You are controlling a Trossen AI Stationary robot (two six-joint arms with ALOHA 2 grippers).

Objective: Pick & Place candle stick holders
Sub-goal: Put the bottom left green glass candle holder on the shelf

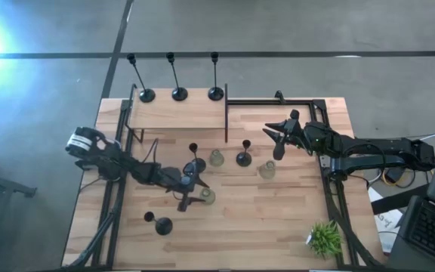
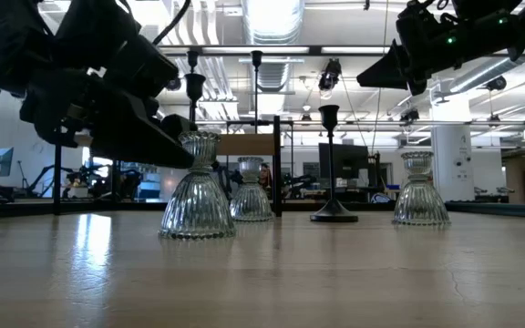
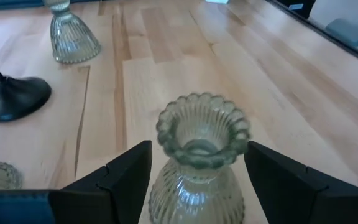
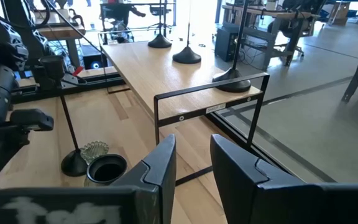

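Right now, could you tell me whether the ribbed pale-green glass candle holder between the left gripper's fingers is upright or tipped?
Upright: the glass holder stands on its base, mouth up, between the open left gripper.

The left hand (image 1: 195,195) hangs low at mid-worktop, fingers spread wide. The right hand (image 1: 276,137) is raised, its fingers apparently slightly parted with nothing between them.

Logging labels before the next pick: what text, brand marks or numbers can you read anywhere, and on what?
No text reads clearly in any view.
Small pale label on the front rail of the raised shelf: print too small to read.
White patch on the right pincer's body: blurred, unreadable.
Glass candle holders, black candle holders: no markings visible.
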